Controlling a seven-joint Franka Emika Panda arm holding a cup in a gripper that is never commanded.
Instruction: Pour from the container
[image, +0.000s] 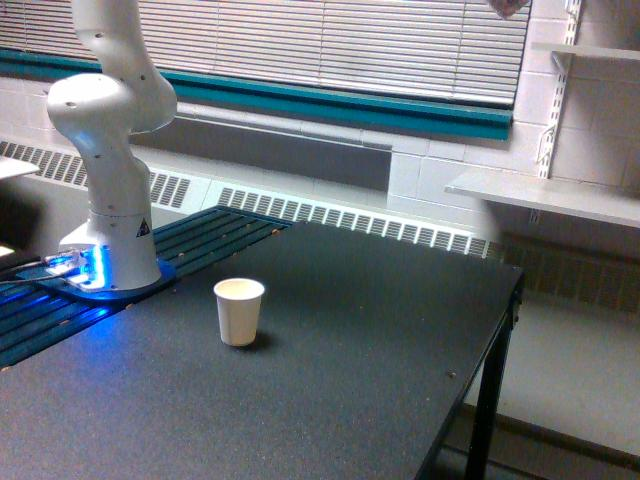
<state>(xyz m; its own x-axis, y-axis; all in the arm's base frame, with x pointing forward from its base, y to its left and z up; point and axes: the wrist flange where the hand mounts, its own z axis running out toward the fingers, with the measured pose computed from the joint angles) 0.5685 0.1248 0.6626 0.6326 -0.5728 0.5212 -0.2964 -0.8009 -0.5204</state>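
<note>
1. Since my arm (108, 110) climbs from its base (112, 255) straight out of the top edge, my pincer lies outside the picture; I cannot tell whether it is clenched or released.
2. Only my lower links show: a white column, upright, with a bulging joint, at the exterior view's left. Blue light glows at the foot of the base.
3. A small pinkish blur (510, 6) sits at the top edge; I cannot tell what it is.
4. The mug is nowhere that I can make out, so I cannot tell its place or look.
5. Counted: one arm, one white paper cup (239, 311), one dark table (380, 350), two wall shelves (550, 195).
6. The cup stands upright on the table, near my base, apart from it.
</note>
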